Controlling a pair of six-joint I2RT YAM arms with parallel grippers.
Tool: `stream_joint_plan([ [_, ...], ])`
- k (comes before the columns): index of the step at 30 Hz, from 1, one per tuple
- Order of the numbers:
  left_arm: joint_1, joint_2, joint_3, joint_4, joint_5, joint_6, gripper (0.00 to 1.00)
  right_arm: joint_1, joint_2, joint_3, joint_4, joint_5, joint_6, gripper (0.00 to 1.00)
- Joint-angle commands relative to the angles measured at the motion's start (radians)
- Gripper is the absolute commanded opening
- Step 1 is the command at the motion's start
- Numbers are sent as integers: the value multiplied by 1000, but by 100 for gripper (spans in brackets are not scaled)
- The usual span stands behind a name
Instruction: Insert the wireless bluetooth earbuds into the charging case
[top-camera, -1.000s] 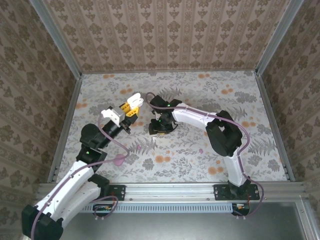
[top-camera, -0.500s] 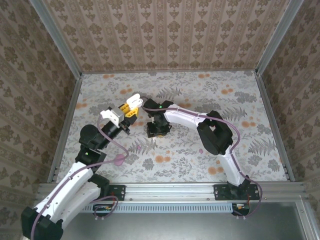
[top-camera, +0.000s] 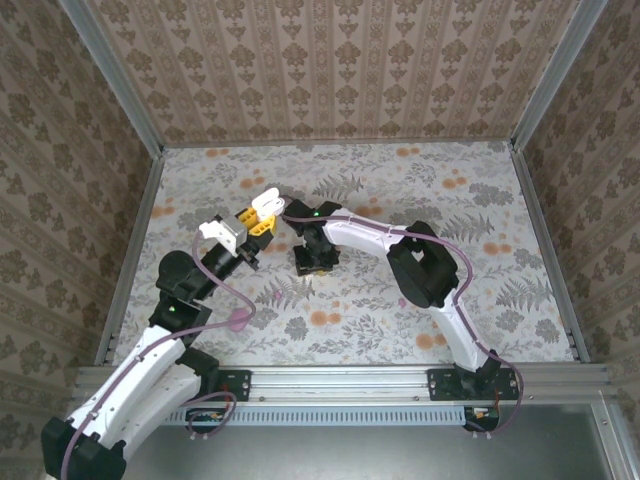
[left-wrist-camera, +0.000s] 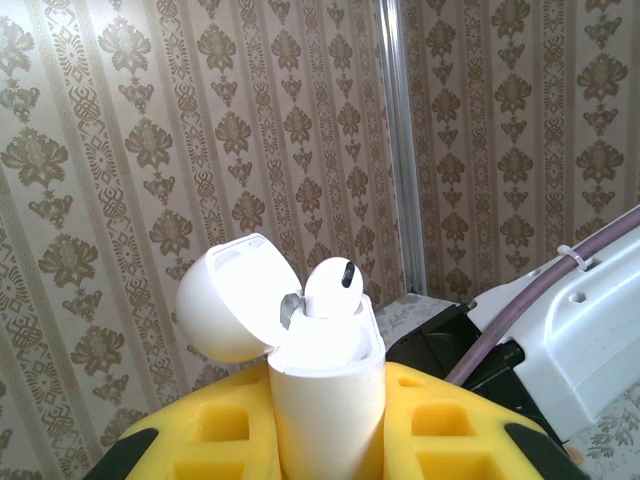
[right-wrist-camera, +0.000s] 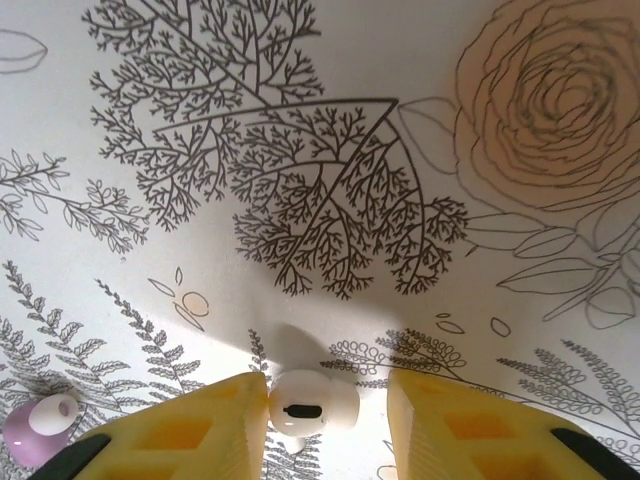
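My left gripper (left-wrist-camera: 325, 415) is shut on the white charging case (left-wrist-camera: 322, 375), holding it upright above the table. The case's lid (left-wrist-camera: 225, 300) is flipped open to the left, and one white earbud (left-wrist-camera: 333, 288) sits in it with its head sticking out. In the top view the case (top-camera: 266, 205) is at the left gripper's tip. My right gripper (right-wrist-camera: 328, 397) points down at the table and is open around a second white earbud (right-wrist-camera: 300, 408). Its left finger (right-wrist-camera: 235, 410) touches that earbud, and a gap separates it from the right finger (right-wrist-camera: 430, 410).
A small pink earbud (right-wrist-camera: 40, 428) with a white tip lies on the flowered tablecloth to the left of the right gripper. The right arm (top-camera: 370, 235) arches across the middle of the table. Patterned walls enclose the table on three sides.
The right gripper has moved down a little and its jaws have narrowed around the earbud on the table. The left arm with the case has hardly moved.
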Motion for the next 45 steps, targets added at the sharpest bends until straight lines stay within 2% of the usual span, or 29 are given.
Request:
stream_joint_plan([
  [1, 2, -7, 9, 14, 17, 14, 14, 10, 34, 26, -68, 55, -18, 37],
  [10, 2, 14, 15, 27, 24, 7, 15, 28, 43, 36, -80, 65, -15, 37],
  [12, 2, 16, 18, 27, 28, 7, 15, 28, 46, 34, -83, 72, -12, 34],
  [29, 1, 46, 35, 38, 43, -5, 15, 23, 70, 38, -49, 108, -7, 35],
  [32, 0, 52, 36, 39, 46, -7, 15, 21, 79, 45, -50, 104, -8, 39],
  [45, -7, 61, 38, 39, 43, -5, 15, 20, 65, 38, -40, 115, -15, 30],
])
